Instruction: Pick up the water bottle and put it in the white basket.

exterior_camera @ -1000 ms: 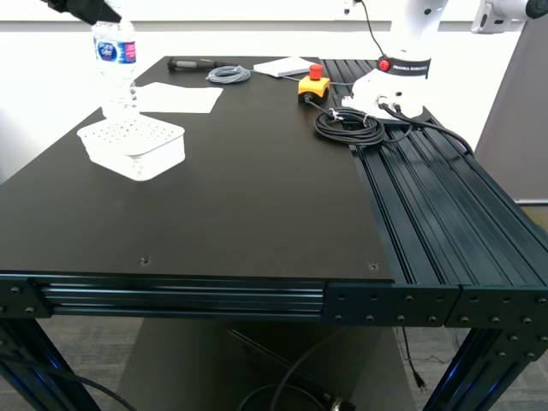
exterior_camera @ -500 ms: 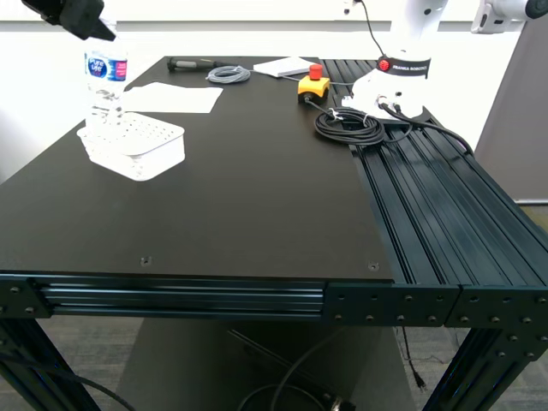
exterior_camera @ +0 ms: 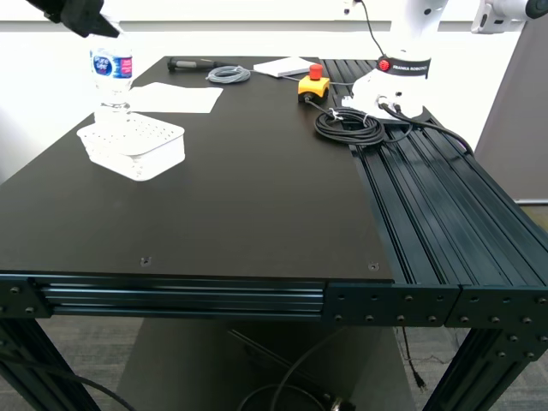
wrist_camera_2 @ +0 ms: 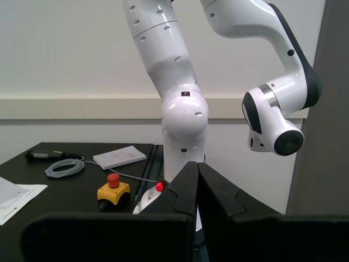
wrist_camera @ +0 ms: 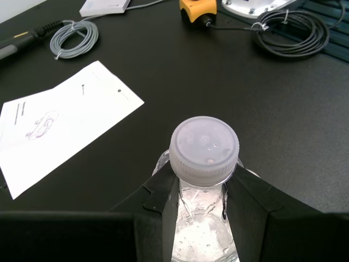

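The water bottle (exterior_camera: 112,73), clear with a white cap and a blue label, hangs upright at the exterior view's far left. Its base is at the far rim of the white basket (exterior_camera: 137,145); I cannot tell whether they touch. My first gripper (exterior_camera: 98,26) is shut on the bottle's neck from above. In the first wrist view the black fingers (wrist_camera: 161,204) clamp just under the cap (wrist_camera: 204,143), gripper (wrist_camera: 202,183). The basket is hidden there. My second gripper (wrist_camera_2: 196,164) is shut and empty, and it does not show in the exterior view.
A paper sheet (exterior_camera: 175,97) lies behind the basket. A grey coiled cable (exterior_camera: 229,74), a yellow stop button (exterior_camera: 313,84) and a black cable coil (exterior_camera: 349,126) lie at the back. A white robot's base (exterior_camera: 390,90) stands far right, by ridged rails (exterior_camera: 437,197).
The bottle came down toward the basket with my first gripper, swung a little to the exterior view's left, then shifted back right and now hangs upright.
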Tool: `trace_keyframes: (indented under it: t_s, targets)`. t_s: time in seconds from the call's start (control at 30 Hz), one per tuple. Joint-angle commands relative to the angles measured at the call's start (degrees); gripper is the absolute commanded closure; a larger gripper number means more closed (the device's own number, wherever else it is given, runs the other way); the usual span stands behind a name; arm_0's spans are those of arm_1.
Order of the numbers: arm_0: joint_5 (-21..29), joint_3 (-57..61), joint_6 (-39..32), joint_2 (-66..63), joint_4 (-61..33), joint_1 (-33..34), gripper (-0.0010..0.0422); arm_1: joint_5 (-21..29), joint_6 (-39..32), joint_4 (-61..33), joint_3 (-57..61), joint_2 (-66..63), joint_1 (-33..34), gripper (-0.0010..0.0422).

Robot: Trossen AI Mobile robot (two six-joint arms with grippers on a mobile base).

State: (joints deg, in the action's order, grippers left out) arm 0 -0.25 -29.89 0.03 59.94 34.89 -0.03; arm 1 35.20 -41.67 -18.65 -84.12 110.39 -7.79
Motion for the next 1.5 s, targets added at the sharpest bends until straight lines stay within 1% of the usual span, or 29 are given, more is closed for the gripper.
trace_keyframes:
  t_s: [0.03,0.13,0.23,0.33,0.5,0.57,0.63,0.7,0.83,1.3,1.5]
  targets:
    - [0.0,-0.1,0.0,0.0,0.2,0.0,0.0412,0.4,-0.3,0.6,-0.1,-0.1,0.0,0.0335]
    - [0.0,-0.1,0.0,0.0,0.2,0.0,0.0412,0.4,-0.2,0.8,-0.1,-0.1,0.0,0.0342]
    - [0.0,-0.1,0.0,0.0,0.2,0.0,0.0412,0.4,-0.1,1.2,-0.1,-0.1,0.1,0.0332]
    - [0.0,-0.1,0.0,0.0,0.2,0.0,0.0412,2.2,0.3,1.5,-0.1,-0.1,0.1,0.0294]
    - [0.0,-0.1,0.0,0.0,0.2,0.0,0.0412,2.4,1.1,1.7,-0.1,-0.1,0.2,0.0220]
    - [0.0,-0.1,0.0,0.0,0.2,0.0,0.0412,2.3,1.2,1.7,-0.1,-0.1,0.2,0.0201]
    - [0.0,-0.1,0.0,0.0,0.2,0.0,0.0412,2.3,1.2,1.8,-0.1,-0.1,0.2,0.0192]
    - [0.0,-0.1,0.0,0.0,0.2,0.0,0.0412,2.2,2.0,2.4,-0.1,-0.1,0.2,0.0194]
    - [0.0,-0.1,0.0,0.0,0.2,0.0,0.0412,2.1,2.7,3.0,-0.1,-0.1,0.2,0.0213]
    - [0.0,-0.1,0.0,0.0,0.2,0.0,0.0412,0.9,2.7,3.0,-0.1,-0.1,0.2,0.0307]
    - [0.0,-0.1,0.0,0.0,0.2,0.0,0.0412,0.9,2.7,3.0,-0.1,-0.1,0.2,0.0321]
